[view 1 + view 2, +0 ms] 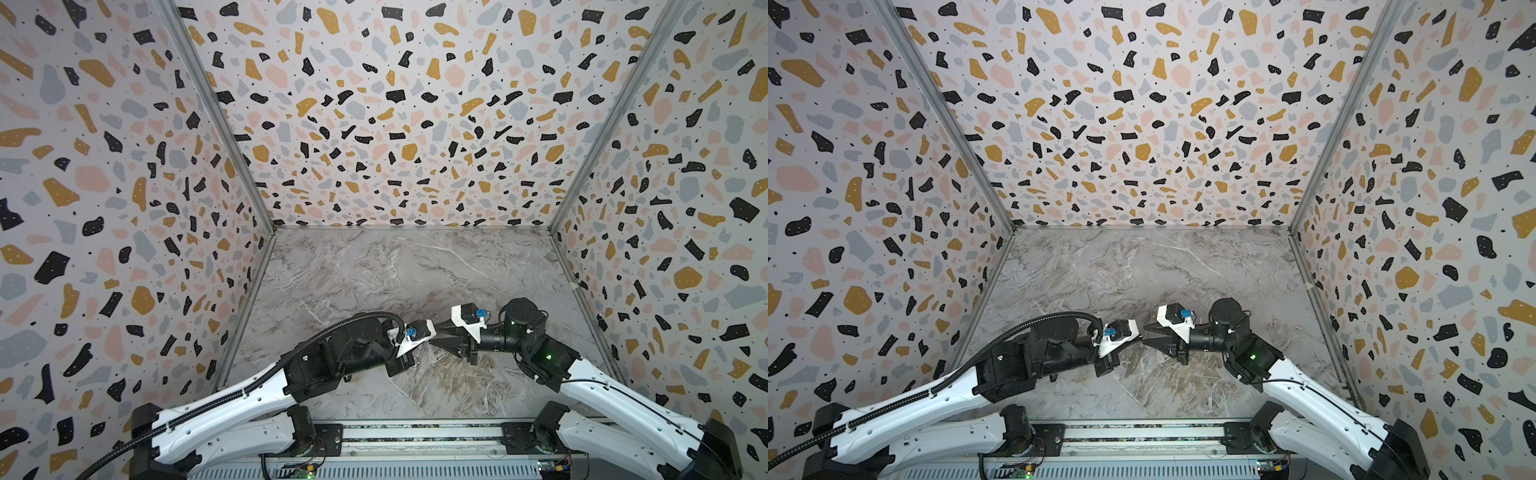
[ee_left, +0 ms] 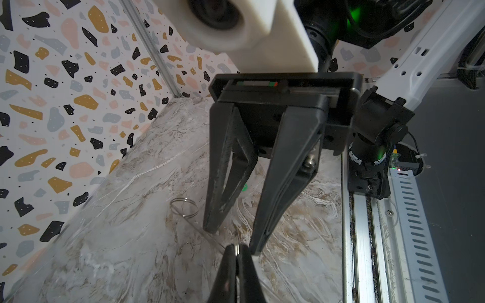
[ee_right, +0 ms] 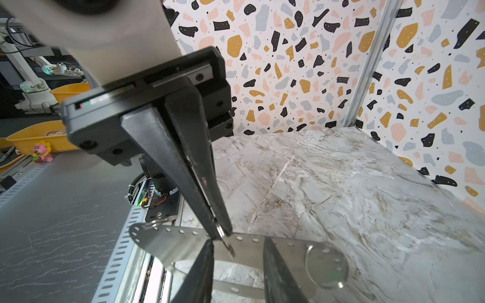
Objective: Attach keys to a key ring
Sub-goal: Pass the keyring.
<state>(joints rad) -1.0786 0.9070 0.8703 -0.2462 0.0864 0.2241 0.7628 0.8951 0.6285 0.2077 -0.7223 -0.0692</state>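
Observation:
My left gripper (image 2: 237, 247) is shut on a thin silvery key ring (image 3: 226, 242), seen edge-on and sticking out past the fingertips. My right gripper (image 3: 237, 240) faces it tip to tip and is open. The held ring's free end lies between the right fingers (image 3: 279, 272), touching neither. In both top views the two grippers meet low over the front middle of the table (image 1: 434, 335). A second wire ring (image 2: 184, 207) hangs above the table. A green glint of light shows behind a right finger.
A flat grey loop-shaped plate (image 3: 170, 242) with small dots and a round disc (image 3: 326, 265) hangs above the marble table (image 1: 374, 270) under the grippers. Terrazzo-patterned walls (image 1: 124, 208) close in three sides. A metal rail (image 1: 415, 436) runs along the front edge.

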